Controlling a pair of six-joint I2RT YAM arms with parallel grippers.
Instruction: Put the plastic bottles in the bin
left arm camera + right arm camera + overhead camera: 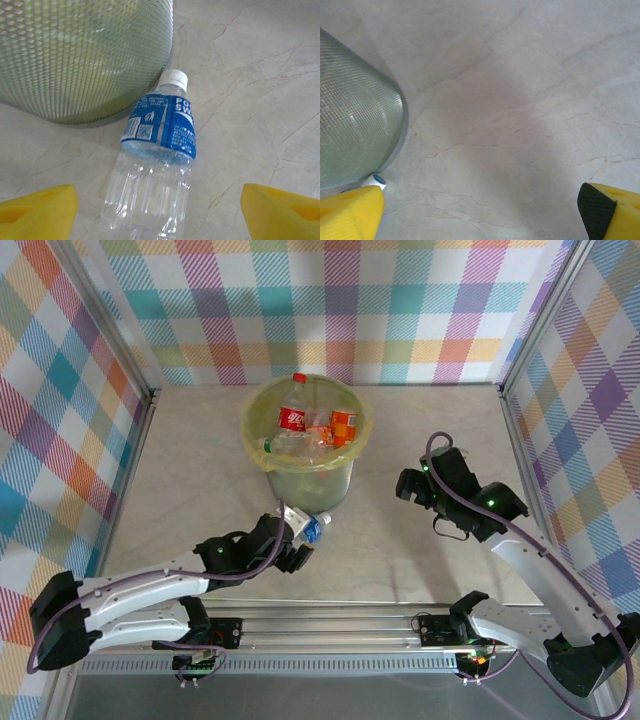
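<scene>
While the bin sits mid-table w/ several bottles inside, one blue-label bottle lies flat just beside its base, btwn the wide-open, non-touching fingers of L gripper. R gripper hangs open, empty, right of bin.

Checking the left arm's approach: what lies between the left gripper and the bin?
The blue-labelled bottle, lying on the table, cap toward the bin, base between the left gripper's open fingers, in the left wrist view.
</scene>
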